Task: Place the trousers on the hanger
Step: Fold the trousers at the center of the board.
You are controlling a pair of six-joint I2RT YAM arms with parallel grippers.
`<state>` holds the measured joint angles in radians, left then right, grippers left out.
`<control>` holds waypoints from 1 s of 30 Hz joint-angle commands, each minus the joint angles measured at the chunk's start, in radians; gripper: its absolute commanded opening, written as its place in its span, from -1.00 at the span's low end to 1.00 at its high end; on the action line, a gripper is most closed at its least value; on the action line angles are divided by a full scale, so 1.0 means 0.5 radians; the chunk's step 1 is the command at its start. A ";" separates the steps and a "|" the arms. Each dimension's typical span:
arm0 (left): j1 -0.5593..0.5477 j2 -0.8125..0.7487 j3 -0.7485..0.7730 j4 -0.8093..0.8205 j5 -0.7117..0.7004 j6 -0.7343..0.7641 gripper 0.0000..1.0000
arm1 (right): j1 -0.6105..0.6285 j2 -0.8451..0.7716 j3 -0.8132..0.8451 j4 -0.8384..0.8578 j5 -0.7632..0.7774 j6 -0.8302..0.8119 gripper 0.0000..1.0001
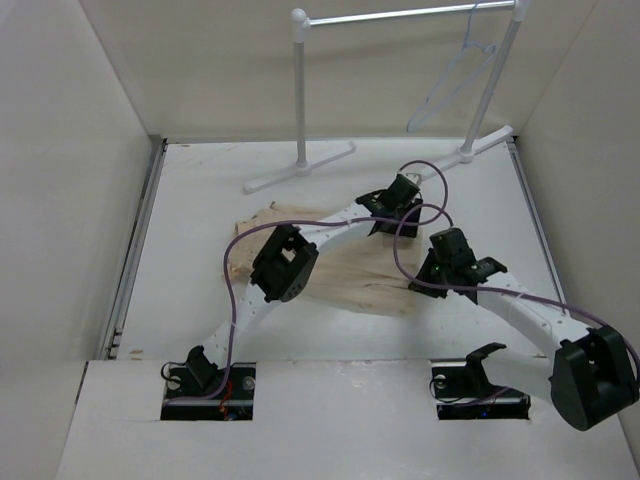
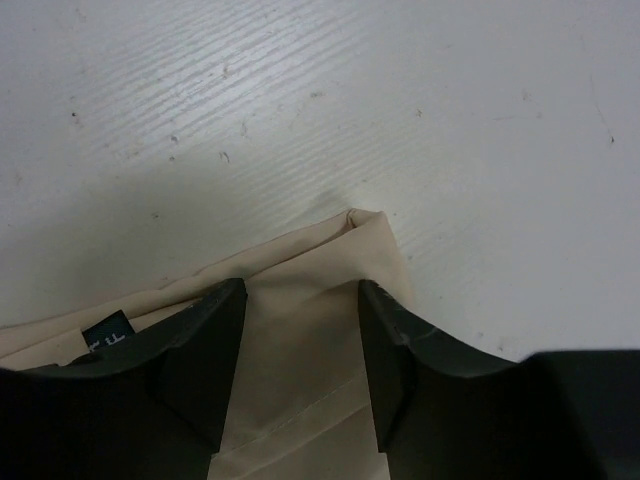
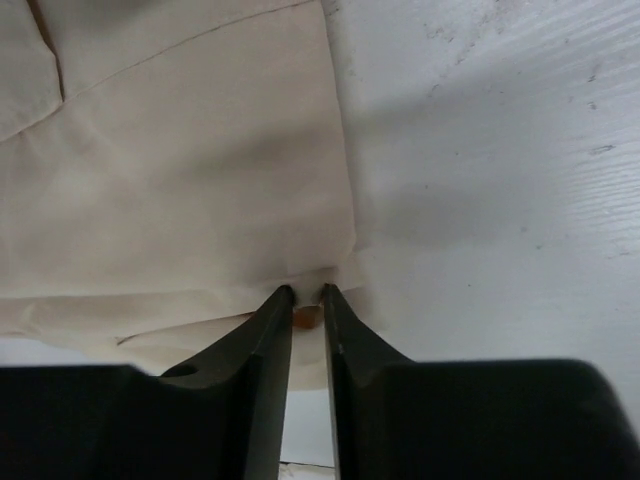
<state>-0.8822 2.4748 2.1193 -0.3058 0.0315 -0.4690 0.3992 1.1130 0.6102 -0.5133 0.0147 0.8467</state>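
Over white bench (image 1: pixel 190 300), straddles trousers (image 1: pixel 360 285) corner with left gripper (image 2: pixel 300 330) parted, nips hem in right gripper (image 3: pixel 307 305), hanger (image 1: pixel 455 85) far beyond, nearer left arm.

Trousers (image 1: pixel 360 285) partly hidden under both arms (image 1: pixel 330 225), brownish speck (image 3: pixel 306 316) between right jaws unidentifiable, grip there unclear

You have plain beige trousers (image 1: pixel 350 285) on a white table (image 1: pixel 200 200), and they carry a small dark label (image 2: pixel 108 340) with pale lettering. Your left tool (image 2: pixel 300 292) and right tool (image 3: pixel 307 297) are black. The cable (image 1: pixel 228 300) is purple, the hanger (image 1: pixel 448 90) pale bluish-white and the rack (image 1: pixel 300 100) white.
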 commanded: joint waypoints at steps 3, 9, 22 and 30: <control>-0.014 -0.090 -0.017 0.016 0.032 0.018 -0.28 | 0.013 0.008 0.013 0.106 -0.091 -0.012 -0.84; 0.002 -0.072 -0.026 0.022 -0.011 0.005 -0.63 | 0.044 -0.204 -0.079 -0.102 -0.075 0.037 -0.97; 0.011 -0.130 -0.054 0.001 -0.066 -0.001 -0.75 | 0.093 -0.357 0.013 -0.357 -0.017 0.058 -0.69; -0.023 -0.421 -0.302 0.145 0.148 0.103 0.09 | 0.022 -0.290 0.016 -0.229 0.017 -0.009 0.01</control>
<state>-0.8837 2.3779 1.9793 -0.2626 0.0372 -0.4522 0.4160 0.9421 0.5797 -0.6762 0.0093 0.8593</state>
